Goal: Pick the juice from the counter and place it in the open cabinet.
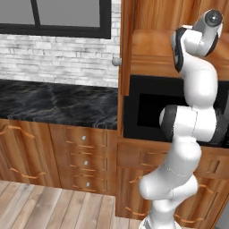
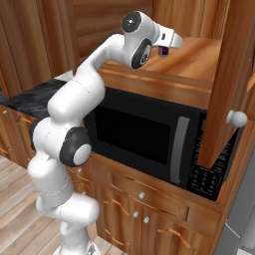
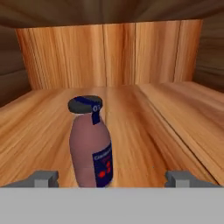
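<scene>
We see the juice (image 3: 90, 143) upright on the open cabinet (image 3: 175, 113) shelf | tool (image 3: 112, 178) released, fingertips apart at 9 and 3 o'clock | placing looks done, only retreat left

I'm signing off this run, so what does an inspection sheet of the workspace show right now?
Surface: bare wood shelf of the open cabinet, above a black microwave.
Job's things: juice stands upright on the shelf, dark cap on; black marble counter lies to the left.
Clutter: nothing seen.
End effector: open, fingertips wide either side of the juice, not touching it.
Cables: nothing seen.
Surroundings: white brick wall, dark-framed window, wooden drawers, plank floor.
</scene>
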Available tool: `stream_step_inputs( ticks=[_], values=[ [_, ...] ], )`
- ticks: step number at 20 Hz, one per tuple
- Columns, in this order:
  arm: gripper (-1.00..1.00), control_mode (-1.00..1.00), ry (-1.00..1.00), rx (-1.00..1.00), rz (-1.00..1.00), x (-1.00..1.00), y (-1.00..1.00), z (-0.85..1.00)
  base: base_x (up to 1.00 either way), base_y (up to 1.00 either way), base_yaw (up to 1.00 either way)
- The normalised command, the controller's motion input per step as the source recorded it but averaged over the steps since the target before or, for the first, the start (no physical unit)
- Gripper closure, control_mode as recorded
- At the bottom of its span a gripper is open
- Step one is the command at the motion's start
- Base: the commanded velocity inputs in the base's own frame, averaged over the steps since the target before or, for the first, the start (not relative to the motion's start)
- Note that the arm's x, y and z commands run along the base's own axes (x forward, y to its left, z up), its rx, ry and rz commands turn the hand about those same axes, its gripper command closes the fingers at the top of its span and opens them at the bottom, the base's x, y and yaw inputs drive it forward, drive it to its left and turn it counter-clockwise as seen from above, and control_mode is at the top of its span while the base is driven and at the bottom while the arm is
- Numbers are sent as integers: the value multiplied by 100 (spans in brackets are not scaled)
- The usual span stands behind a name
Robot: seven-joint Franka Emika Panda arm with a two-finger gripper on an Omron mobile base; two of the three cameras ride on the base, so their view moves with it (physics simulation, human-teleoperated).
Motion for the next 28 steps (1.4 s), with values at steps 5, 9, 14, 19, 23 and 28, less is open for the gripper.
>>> stream_step_inputs(
  ticks=[5,9,14,19,23,28],
  values=[
    [-100,-100,-31,-9,7,-100,0,-62,0,0,0],
    [-100,-100,-34,-14,9,-100,0,-99,0,0,0],
    [-100,-100,-17,-18,9,-100,5,-100,0,0,0],
    [-100,-100,-6,-17,7,-100,1,-99,0,0,0],
    [-100,-100,0,-18,3,-100,0,-100,0,0,0],
    [-100,-100,0,-19,3,-100,0,-100,0,0,0]
  ],
)
